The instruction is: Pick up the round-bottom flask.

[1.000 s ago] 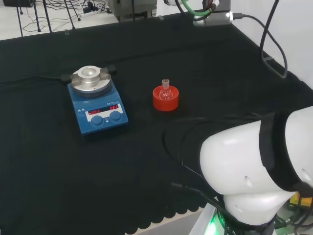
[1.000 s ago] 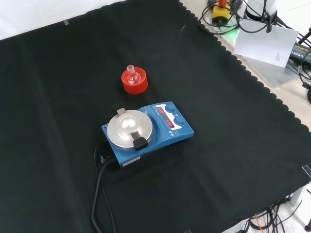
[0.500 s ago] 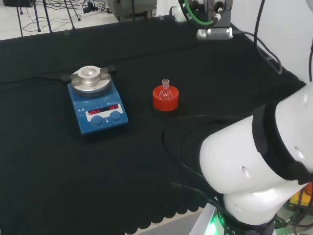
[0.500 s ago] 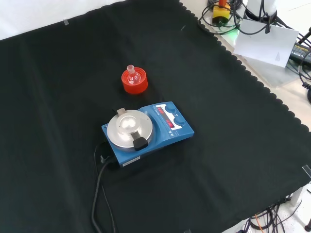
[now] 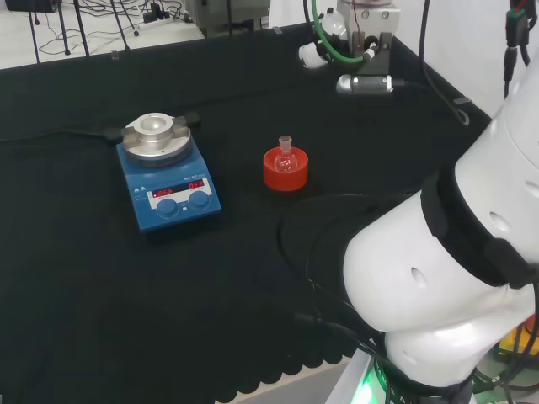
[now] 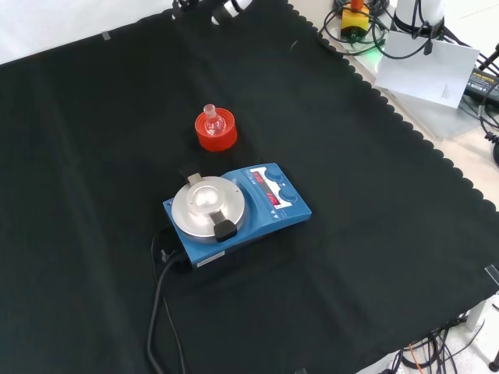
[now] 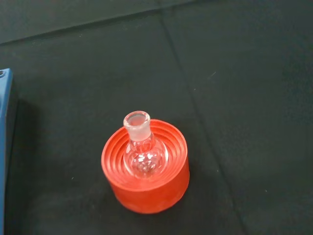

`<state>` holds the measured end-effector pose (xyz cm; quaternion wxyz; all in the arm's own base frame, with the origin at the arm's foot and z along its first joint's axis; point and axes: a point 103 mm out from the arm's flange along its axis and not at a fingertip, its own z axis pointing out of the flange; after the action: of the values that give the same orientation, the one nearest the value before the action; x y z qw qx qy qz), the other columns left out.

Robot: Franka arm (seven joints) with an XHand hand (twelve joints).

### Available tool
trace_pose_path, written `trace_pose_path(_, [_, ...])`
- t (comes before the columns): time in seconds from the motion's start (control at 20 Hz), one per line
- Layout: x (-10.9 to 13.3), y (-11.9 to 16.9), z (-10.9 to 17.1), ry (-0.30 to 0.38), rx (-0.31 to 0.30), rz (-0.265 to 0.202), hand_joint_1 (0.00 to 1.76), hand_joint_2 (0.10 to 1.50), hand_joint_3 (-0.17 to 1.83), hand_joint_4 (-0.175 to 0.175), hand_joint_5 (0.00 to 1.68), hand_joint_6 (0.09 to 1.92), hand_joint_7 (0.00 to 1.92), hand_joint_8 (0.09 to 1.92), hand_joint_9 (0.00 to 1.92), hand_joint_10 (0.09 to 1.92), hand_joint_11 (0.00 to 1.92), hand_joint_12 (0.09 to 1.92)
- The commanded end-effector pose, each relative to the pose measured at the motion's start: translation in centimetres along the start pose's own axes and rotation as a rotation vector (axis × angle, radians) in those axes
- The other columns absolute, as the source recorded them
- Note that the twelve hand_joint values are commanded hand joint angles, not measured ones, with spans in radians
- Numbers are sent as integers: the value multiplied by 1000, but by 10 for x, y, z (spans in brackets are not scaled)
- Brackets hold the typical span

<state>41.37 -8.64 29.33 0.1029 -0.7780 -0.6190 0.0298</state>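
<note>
A small clear round-bottom flask (image 5: 286,156) stands upright in a red ribbed ring stand (image 5: 285,175) near the middle of the black cloth. The front view has the flask (image 6: 212,117) on its stand (image 6: 216,135) just beyond the stirrer. In the wrist view the flask (image 7: 143,149) sits neck-up in the red stand (image 7: 146,191), seen from above and some way off. The hand (image 5: 318,52) hangs high over the far right of the cloth, well apart from the flask. A small part of the hand (image 6: 226,6) shows at the front view's top edge, and its pose is unclear.
A blue magnetic stirrer (image 5: 168,181) with a round metal plate stands left of the flask in the head view; its cable (image 6: 160,312) trails toward the front view's bottom. The arm's white links (image 5: 438,286) fill the head view's lower right. Cables and boxes (image 6: 425,47) lie beyond the cloth's scalloped edge.
The wrist has dropped lower in the head view, and a bit of the hand has come in at the front view's top edge. Flask, stand and stirrer have not moved.
</note>
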Motion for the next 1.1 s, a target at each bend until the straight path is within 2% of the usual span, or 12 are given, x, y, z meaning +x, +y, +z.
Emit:
trace_pose_path(0.05, [-13,13,18,50,-26,11,401,1200,296,-66,402,173,202,624,322,707,6,1368])
trace_pose_path(0.25, [-17,12,35,82,-33,2,569,1091,331,-74,459,179,258,657,396,694,43,1364])
trace_pose_path(0.5, [-12,13,59,81,-7,-25,766,841,595,-74,557,268,341,683,489,670,103,1355])
trace_pose_path(0.85, [-6,18,86,90,17,-33,807,741,682,-76,548,330,367,692,512,670,125,1355])
trace_pose_path(1.1, [-5,25,103,117,42,2,802,701,679,-77,535,333,385,698,522,673,155,1359])
